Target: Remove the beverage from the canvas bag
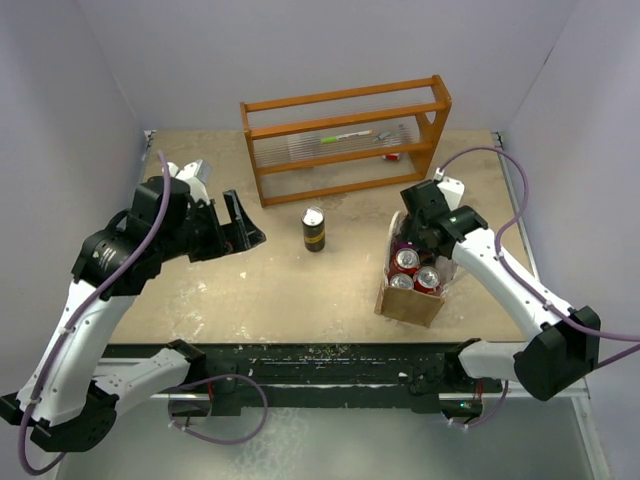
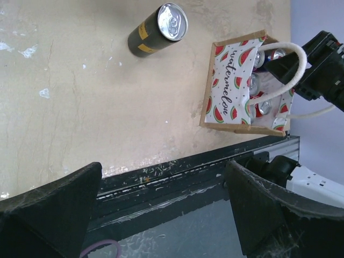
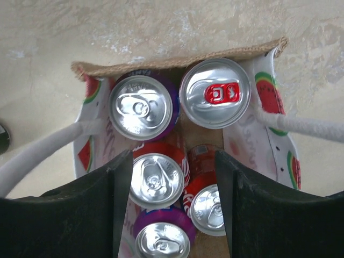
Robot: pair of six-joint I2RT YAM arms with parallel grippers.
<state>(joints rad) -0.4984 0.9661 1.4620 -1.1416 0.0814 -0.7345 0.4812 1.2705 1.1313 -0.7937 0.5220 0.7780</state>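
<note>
The tan canvas bag (image 1: 408,304) stands at the front right of the table, with white loop handles and a watermelon-print lining (image 2: 226,91). Several cans stand inside it; a red one (image 3: 158,180) lies between my right fingers, beside a tilted red can (image 3: 208,207) and purple cans (image 3: 141,107). My right gripper (image 1: 418,240) (image 3: 172,209) is part shut at the bag's mouth (image 3: 177,62). A black and yellow can (image 1: 314,229) (image 2: 158,29) stands alone mid-table. My left gripper (image 1: 237,226) (image 2: 164,215) is open and empty, raised at the left.
An orange wooden rack (image 1: 345,140) stands at the back centre, with a pen and a small red thing in it. A black rail (image 1: 300,355) runs along the table's front edge. Walls close in the left, right and back.
</note>
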